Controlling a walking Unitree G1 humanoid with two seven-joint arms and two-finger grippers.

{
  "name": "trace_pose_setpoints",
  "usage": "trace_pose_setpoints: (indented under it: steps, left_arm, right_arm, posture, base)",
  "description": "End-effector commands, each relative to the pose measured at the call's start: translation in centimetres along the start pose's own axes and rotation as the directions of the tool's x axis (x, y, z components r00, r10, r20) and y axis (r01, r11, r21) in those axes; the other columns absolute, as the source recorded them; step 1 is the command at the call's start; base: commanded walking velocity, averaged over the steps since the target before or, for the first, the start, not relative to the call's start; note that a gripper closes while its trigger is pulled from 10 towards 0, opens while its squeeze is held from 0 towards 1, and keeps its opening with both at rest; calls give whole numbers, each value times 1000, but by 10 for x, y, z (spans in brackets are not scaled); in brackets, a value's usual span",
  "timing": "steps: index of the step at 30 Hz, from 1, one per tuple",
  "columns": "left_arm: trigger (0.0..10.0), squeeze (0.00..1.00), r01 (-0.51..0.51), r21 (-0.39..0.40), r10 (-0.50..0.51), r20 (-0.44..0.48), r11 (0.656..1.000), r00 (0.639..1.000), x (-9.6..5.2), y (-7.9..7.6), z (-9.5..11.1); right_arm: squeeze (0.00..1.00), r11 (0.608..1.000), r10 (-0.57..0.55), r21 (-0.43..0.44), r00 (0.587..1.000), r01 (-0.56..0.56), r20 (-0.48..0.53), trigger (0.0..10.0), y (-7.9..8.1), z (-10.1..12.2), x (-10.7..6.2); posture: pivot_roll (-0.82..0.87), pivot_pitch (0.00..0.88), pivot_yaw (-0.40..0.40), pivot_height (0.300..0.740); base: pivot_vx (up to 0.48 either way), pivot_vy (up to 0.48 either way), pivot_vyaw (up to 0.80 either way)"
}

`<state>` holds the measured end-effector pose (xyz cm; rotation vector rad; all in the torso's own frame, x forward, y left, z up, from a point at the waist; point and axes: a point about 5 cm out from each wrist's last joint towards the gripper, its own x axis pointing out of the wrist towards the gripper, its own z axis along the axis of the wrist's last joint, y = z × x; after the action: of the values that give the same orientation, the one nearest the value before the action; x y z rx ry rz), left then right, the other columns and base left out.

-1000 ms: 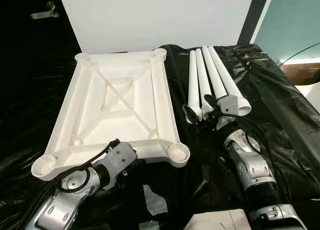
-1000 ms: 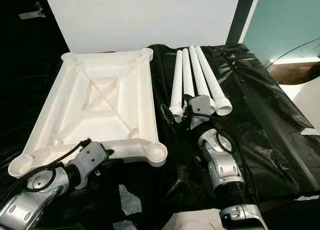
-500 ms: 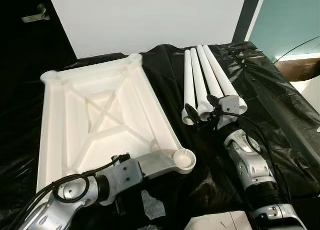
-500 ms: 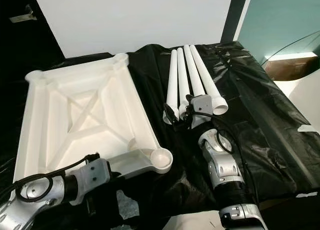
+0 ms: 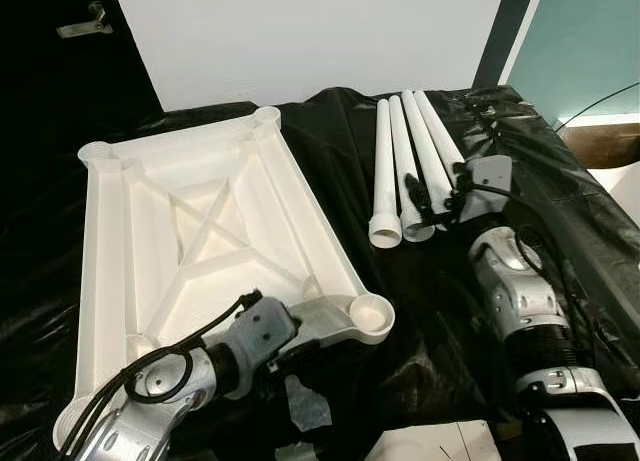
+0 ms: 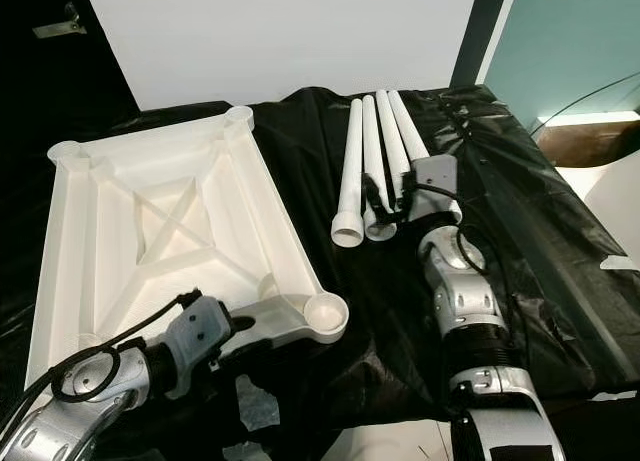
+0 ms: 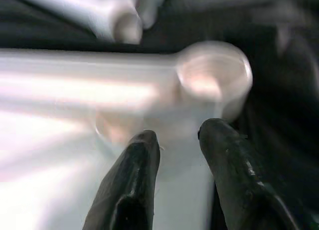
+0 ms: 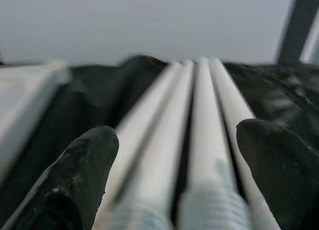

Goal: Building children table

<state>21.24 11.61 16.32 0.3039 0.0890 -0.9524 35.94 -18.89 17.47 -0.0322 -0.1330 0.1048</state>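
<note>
The white table top (image 5: 200,231) lies upside down on the left, its ribs and corner sockets facing up. At its near edge my left gripper (image 5: 298,343) is slightly open around the rim, beside the near right corner socket (image 7: 214,78); the rim runs between its two fingers (image 7: 134,175). To the right lie several white legs (image 5: 395,151) side by side, flared ends toward me. Over their near ends hovers my right gripper (image 5: 428,203), open, with the legs (image 8: 199,140) showing between its spread fingertips (image 8: 79,175).
A crinkled black plastic sheet (image 5: 560,191) covers the whole work surface. A white paper scrap (image 5: 308,406) and a white box (image 5: 430,443) lie at the near edge. A white board (image 5: 320,31) stands behind, and a teal wall (image 5: 590,41) at the right.
The table top has swung round in my left gripper's hold, its far end now further left. My right gripper has moved forward and to the right over the legs' ends.
</note>
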Motion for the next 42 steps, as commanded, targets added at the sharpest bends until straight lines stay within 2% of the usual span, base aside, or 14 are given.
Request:
trace_pose_setpoints:
  steps: [1,4,7,8,11,15,21,33,34,36,37,42]
  left_arm:
    - [10000,0,-204,-60,211,165,977,963,0,13,27]
    - [10000,0,-224,-126,250,268,966,930,2,18,45]
    - [10000,0,-232,-126,259,284,964,923,3,20,49]
    - [10000,0,-243,-116,268,325,963,907,5,24,61]
    - [10000,0,-235,-110,259,345,966,902,6,24,67]
    - [10000,0,-204,-106,229,407,973,884,10,22,83]
    - [10000,0,-220,-120,250,408,968,878,10,23,86]
    - [10000,0,-233,-135,268,401,963,876,10,24,87]
    - [10000,0,-232,-135,268,401,963,876,10,25,87]
    - [10000,0,-231,-132,265,397,964,879,10,25,87]
    - [10000,0,-231,-133,266,398,964,878,10,26,87]
    - [10000,0,-232,-132,266,399,964,878,11,26,88]
  right_arm:
    - [0,995,-97,1,994,97,-51,10000,-18,0,5]
    - [0,988,-148,35,984,152,-96,10000,-32,0,8]
    - [0,985,-158,46,981,164,-110,10000,-36,-1,9]
    - [0,981,-168,69,973,180,-160,10000,-45,-5,9]
    - [0,980,-169,74,966,187,-193,10000,-50,-9,8]
    - [0,980,-143,89,942,178,-303,10000,-58,-25,4]
    - [0,984,-126,72,920,164,-371,10000,-61,-37,2]
    - [0,989,-75,84,914,118,-398,10000,-64,-37,6]
    - [0,991,-63,87,919,104,-389,7725,-63,-36,8]
    - [0,992,-49,92,923,90,-382,7725,-61,-35,9]
    - [0,993,-28,97,925,70,-378,10000,-59,-35,10]
    - [0,996,20,86,922,15,-386,10000,-53,-36,11]
  posture:
    - [134,72,-30,740]
    - [134,72,-30,740]
    - [134,72,-30,740]
    - [124,77,-31,740]
    - [124,77,-31,740]
    - [116,84,-38,740]
    - [118,84,-43,740]
    - [122,83,-34,740]
    - [121,81,-31,740]
    - [123,81,-30,740]
    - [122,78,-24,740]
    - [122,75,-17,740]
  base:
    - [0,0,0]
    - [0,0,0]
    - [0,0,0]
    - [0,0,0]
    - [0,0,0]
    - [0,0,0]
    - [0,0,0]
    - [0,0,0]
    - [0,0,0]
    - [0,0,0]
    - [0,0,0]
    - [0,0,0]
